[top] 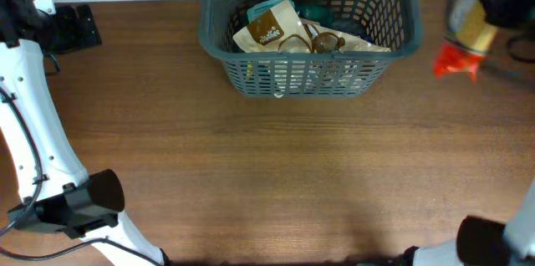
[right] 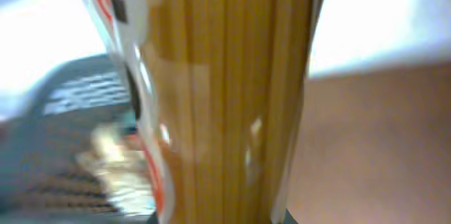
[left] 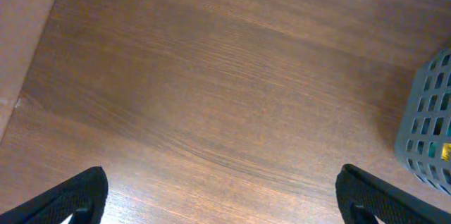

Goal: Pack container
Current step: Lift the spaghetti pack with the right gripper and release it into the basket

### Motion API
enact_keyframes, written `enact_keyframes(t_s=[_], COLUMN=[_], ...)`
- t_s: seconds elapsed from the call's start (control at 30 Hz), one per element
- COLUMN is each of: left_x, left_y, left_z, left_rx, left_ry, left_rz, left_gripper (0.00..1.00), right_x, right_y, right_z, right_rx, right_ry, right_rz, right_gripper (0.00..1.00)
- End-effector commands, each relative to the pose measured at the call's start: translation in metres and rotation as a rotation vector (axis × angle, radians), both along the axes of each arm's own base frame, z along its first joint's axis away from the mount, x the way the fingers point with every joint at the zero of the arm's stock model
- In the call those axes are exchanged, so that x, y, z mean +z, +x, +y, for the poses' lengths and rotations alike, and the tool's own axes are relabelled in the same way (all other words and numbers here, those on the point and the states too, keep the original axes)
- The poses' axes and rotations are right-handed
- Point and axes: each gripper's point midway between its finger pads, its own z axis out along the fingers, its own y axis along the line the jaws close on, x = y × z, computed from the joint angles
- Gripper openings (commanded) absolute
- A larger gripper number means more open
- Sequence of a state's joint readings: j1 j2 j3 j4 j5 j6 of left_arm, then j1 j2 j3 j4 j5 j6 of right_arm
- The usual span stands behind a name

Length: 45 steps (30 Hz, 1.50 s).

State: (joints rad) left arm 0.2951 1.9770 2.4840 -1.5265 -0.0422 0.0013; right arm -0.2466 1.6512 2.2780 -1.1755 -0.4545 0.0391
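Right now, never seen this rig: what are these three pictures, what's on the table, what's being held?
Two robot arms work at a wooden table. One picture comes from a camera above; the other two sit on the wrists. The grey basket at the far edge already holds packets, a tan pouch among them. The left gripper hangs open over bare wood, empty. The right gripper, blurred beside the basket, is shut on a clear packet of spaghetti with red print; its wrist camera shows it close up.

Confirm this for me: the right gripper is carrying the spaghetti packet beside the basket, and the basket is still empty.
Not quite: the basket is not empty. The overhead view shows a brown pouch and other packets inside. The right gripper does hold the spaghetti packet beside it.
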Motion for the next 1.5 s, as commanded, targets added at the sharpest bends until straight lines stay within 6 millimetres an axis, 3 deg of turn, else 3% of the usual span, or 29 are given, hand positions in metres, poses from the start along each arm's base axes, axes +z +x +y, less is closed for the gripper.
enact_keyframes(t_s=[0.0,0.13,0.23,0.47,0.6,0.87,1.13,1.37,1.4,1.47], left_x=[-0.002,-0.002,-0.002,-0.002,-0.002,-0.002,-0.002,-0.002,-0.002,-0.002], left_y=[0.000,0.000,0.000,0.000,0.000,0.000,0.000,0.000,0.000,0.000], left_z=[0.003,0.003,0.003,0.003,0.003,0.003,0.003,0.003,0.003,0.003], left_rx=[0.018,0.018,0.018,0.018,0.018,0.018,0.018,0.018,0.018,0.018], left_ry=[-0.002,-0.002,-0.002,-0.002,-0.002,-0.002,-0.002,-0.002,-0.002,-0.002], left_rz=[0.005,0.005,0.005,0.005,0.005,0.005,0.005,0.005,0.005,0.005], left_gripper=[0.99,0.99,0.99,0.99,0.99,0.99,0.99,0.99,0.99,0.99], right_x=[0.050,0.036,0.016,-0.026,-0.057,-0.109,-0.151,-0.163,-0.163,-0.162], right_y=[-0.027,-0.025,-0.011,0.060,0.086,0.118,0.137,0.155,0.156,0.156], right_z=[0.073,0.128,0.159,0.184,0.202,0.211,0.213,0.207,0.207,0.207], right_rx=[0.245,0.404,0.485,0.516,0.661,0.789,0.851,0.823,0.819,0.798], right_ry=[-0.123,-0.307,-0.471,-0.722,-0.839,-0.990,-1.042,-1.048,-1.045,-1.019], right_rz=[-0.185,-0.210,-0.215,-0.246,-0.284,-0.272,-0.224,-0.227,-0.224,-0.218], right_gripper=[0.04,0.04,0.04,0.04,0.06,0.24,0.25,0.26,0.30,0.48])
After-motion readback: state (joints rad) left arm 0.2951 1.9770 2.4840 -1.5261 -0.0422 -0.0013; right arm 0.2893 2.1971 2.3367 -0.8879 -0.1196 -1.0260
